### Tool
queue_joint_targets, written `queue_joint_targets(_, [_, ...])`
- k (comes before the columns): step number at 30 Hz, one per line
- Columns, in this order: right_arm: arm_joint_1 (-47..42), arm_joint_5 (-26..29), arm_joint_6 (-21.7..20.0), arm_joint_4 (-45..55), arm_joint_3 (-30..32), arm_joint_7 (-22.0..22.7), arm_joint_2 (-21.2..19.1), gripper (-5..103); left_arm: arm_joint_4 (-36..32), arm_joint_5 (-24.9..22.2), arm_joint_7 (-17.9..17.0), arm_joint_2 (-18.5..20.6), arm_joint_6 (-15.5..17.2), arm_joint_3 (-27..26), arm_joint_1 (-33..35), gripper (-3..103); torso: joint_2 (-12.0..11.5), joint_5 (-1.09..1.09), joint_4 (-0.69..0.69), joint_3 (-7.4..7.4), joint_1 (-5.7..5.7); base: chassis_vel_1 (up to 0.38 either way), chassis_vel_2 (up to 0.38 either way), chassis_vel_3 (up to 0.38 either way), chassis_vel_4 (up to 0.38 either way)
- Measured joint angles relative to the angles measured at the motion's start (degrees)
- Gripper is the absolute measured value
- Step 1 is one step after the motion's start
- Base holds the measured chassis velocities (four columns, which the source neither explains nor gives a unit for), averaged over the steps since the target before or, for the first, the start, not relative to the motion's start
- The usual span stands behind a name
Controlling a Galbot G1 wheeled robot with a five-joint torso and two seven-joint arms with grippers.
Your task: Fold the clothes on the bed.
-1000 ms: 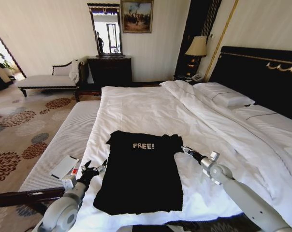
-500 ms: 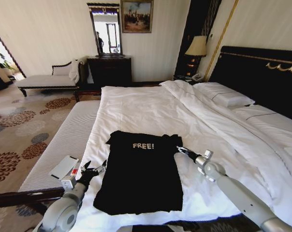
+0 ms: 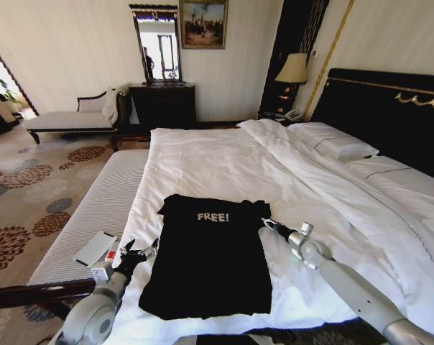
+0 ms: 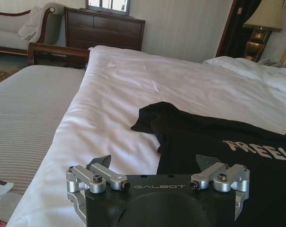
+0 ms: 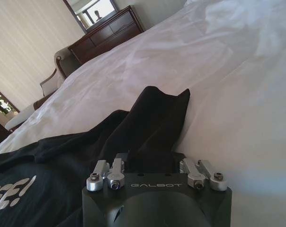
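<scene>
Nearest me, the left hand (image 3: 141, 253) hangs low by the near left edge of the bed (image 3: 224, 154), its fingers spread apart and holding nothing, just beside the left side of the black T-shirt (image 3: 210, 259). The shirt lies flat on the white sheet near the foot of the bed, its "FREE!" print facing up. The right hand (image 3: 264, 225) reaches to the shirt's right sleeve, right at the fabric; it is about half open, and whether it is closing on the sleeve I cannot tell. Farther off lie the white pillows (image 3: 332, 140) against the dark headboard (image 3: 389, 108).
</scene>
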Motion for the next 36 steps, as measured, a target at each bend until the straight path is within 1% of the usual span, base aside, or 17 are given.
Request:
queue_joint_targets(2, [-0.1,-0.1,0.2,0.2,0.0,0.1,-0.1,39,-0.1,0.0,0.0,-0.1,0.0,0.0,0.0,100,0.0,0.0,0.0,0.0,0.0,0.0,0.0,0.0,0.0])
queue_joint_targets(3, [-0.2,-0.1,0.2,0.4,0.0,0.1,-0.2,39,-0.2,0.0,0.0,-0.1,0.0,0.0,0.1,100,0.0,0.0,0.0,0.0,0.0,0.0,0.0,0.0,0.0])
queue_joint_targets(4, [-0.4,-0.2,0.3,0.5,0.1,0.1,-0.3,33,-0.2,0.0,0.0,-0.1,0.0,0.0,0.2,100,0.0,0.0,0.0,0.0,0.0,0.0,0.0,0.0,0.0])
queue_joint_targets(5, [-0.4,-0.2,0.3,0.5,0.1,0.1,-0.3,33,-0.2,0.0,0.0,-0.1,0.0,0.0,0.2,100,0.0,0.0,0.0,0.0,0.0,0.0,0.0,0.0,0.0])
queue_joint_targets(8, [-0.6,-0.5,0.5,0.7,0.3,0.1,-0.4,18,-0.2,0.1,0.1,-0.2,-0.1,0.1,0.4,100,0.0,0.0,0.0,0.0,0.0,0.0,0.0,0.0,0.0])
queue_joint_targets(9, [-0.6,-0.5,0.5,0.7,0.3,0.1,-0.4,18,-0.2,0.1,0.1,-0.2,-0.1,0.1,0.4,100,0.0,0.0,0.0,0.0,0.0,0.0,0.0,0.0,0.0])
queue_joint_targets(11, [-0.8,-0.8,0.8,0.8,0.5,0.1,-0.4,7,-0.2,0.2,0.1,-0.3,-0.1,0.3,0.4,100,0.0,0.0,0.01,0.0,0.0,0.0,0.0,0.0,0.0])
queue_joint_targets(12, [-1.0,-0.9,0.8,1.0,0.6,0.2,-0.4,7,-0.2,0.3,0.1,-0.3,-0.1,0.3,0.4,100,0.0,0.01,0.01,0.0,0.0,0.0,0.0,0.0,0.0])
queue_joint_targets(13, [-1.1,-1.0,0.9,1.3,0.8,0.2,-0.5,2,-0.2,0.3,0.1,-0.4,-0.1,0.3,0.4,100,0.0,0.01,0.0,0.0,0.0,0.0,0.0,0.0,0.0])
queue_joint_targets(19, [-1.8,-3.4,1.4,3.9,2.0,0.3,-1.2,1,-0.2,0.3,0.2,-0.5,-0.2,0.2,0.4,100,0.0,0.0,0.0,0.0,0.0,0.0,0.0,0.0,0.0])
queue_joint_targets(24, [-2.8,-8.8,2.6,8.4,2.9,0.3,-2.6,1,0.0,0.4,0.3,-0.8,-0.2,0.6,-0.3,100,0.0,0.0,-0.01,0.0,0.0,0.0,0.0,0.0,0.0])
queue_joint_targets(25, [-2.8,-8.8,2.6,8.4,2.9,0.3,-2.6,1,0.0,0.4,0.3,-0.8,-0.2,0.6,-0.3,100,0.0,0.0,-0.01,0.0,0.0,0.0,0.0,0.0,0.0])
queue_joint_targets(28, [-2.9,-13.8,3.7,10.4,2.6,0.0,-3.2,1,0.0,0.3,0.3,-0.9,-0.2,0.7,-0.5,100,0.0,-0.01,0.0,0.0,0.0,0.0,0.0,0.0,0.0])
queue_joint_targets(30, [-2.8,-15.2,4.0,10.8,2.2,-0.3,-3.4,1,0.0,0.3,0.3,-0.9,-0.2,0.7,-0.4,100,0.0,-0.01,-0.01,0.0,0.0,0.0,0.0,0.0,0.0])
queue_joint_targets(34, [-0.5,-22.0,6.1,11.1,-0.9,-1.5,-4.0,1,-0.1,0.3,0.4,-1.2,-0.2,0.6,0.0,100,0.0,0.0,0.0,0.0,0.0,0.0,0.0,0.0,0.0])
queue_joint_targets(35, [-0.5,-22.0,6.1,11.1,-0.9,-1.5,-4.0,1,-0.1,0.3,0.4,-1.2,-0.2,0.6,0.0,100,0.0,0.0,0.0,0.0,0.0,0.0,0.0,0.0,0.0])
queue_joint_targets(36, [0.3,-23.8,6.7,10.8,-1.9,-1.7,-4.1,1,-0.1,0.3,0.4,-1.2,-0.2,0.5,0.2,100,0.0,0.0,0.01,0.0,0.0,0.0,0.0,0.0,0.0])
